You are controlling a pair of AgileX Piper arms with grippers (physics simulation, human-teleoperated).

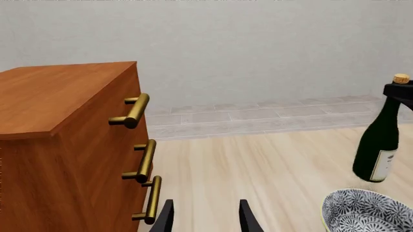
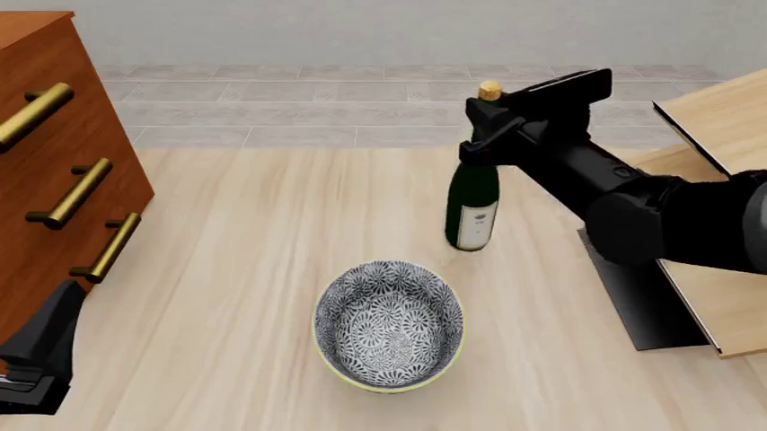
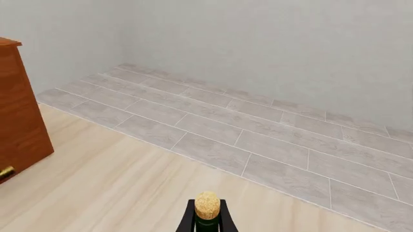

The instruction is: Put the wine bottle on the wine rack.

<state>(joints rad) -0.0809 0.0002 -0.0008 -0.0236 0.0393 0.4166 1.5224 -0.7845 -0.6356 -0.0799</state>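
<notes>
1. The wine bottle (image 2: 473,202) is standing upright on the wooden table (image 2: 240,260), near the middle and a little to the right, with its white label facing the near side.
2. The right gripper (image 2: 489,121) is closing its fingers on the bottle's neck just under the cork (image 3: 207,205), holding the wine bottle from the right.
3. The wine rack (image 2: 719,117) is sitting at the right edge of the table, its black base plate (image 2: 641,305) lying just right of the bottle.
4. A patterned bowl (image 2: 389,323) is resting on the near side of the bottle, apart from it.
5. The left gripper (image 1: 205,217) is hovering at the near left, its fingers spread moderately wide and holding nothing, just beside the reddish drawer cabinet (image 2: 54,162) with brass handles.
</notes>
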